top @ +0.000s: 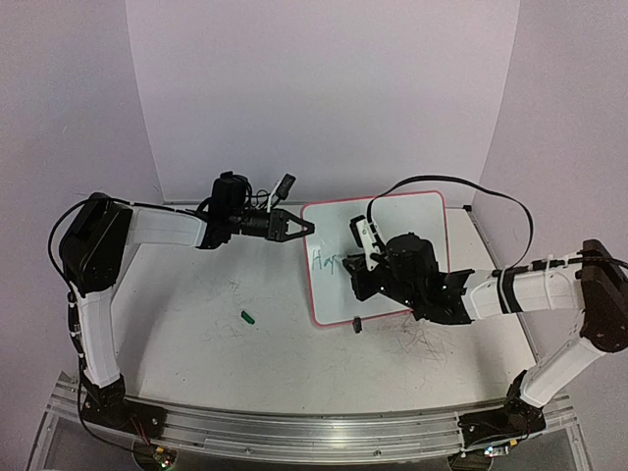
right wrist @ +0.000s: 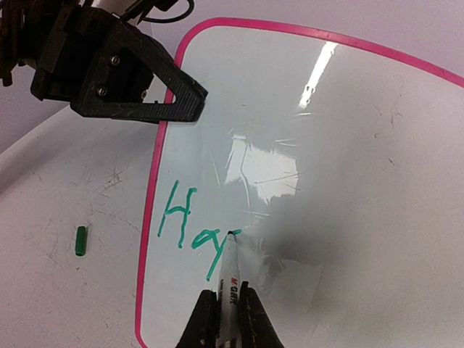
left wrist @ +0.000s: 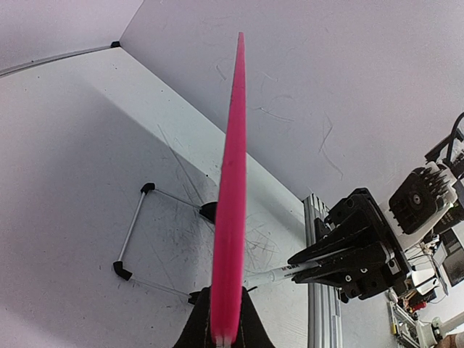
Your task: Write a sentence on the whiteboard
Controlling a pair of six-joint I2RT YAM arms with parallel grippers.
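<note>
Scuffed white tabletop (top: 216, 324) holds the whiteboard (top: 417, 231) right of centre. My left gripper (left wrist: 226, 322) pinches its left rim. My right gripper (right wrist: 230, 308) clamps the marker (right wrist: 229, 275), tip at the green lettering (right wrist: 190, 228) "Hap". Bare board runs rightward along that line.

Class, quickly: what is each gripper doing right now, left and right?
Left gripper: closed, clamping the whiteboard by its edge.
Right gripper: closed, holding the marker.

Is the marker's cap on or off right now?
Off. The marker has its bare tip on the whiteboard; a green cap lies on the table nearby.
</note>
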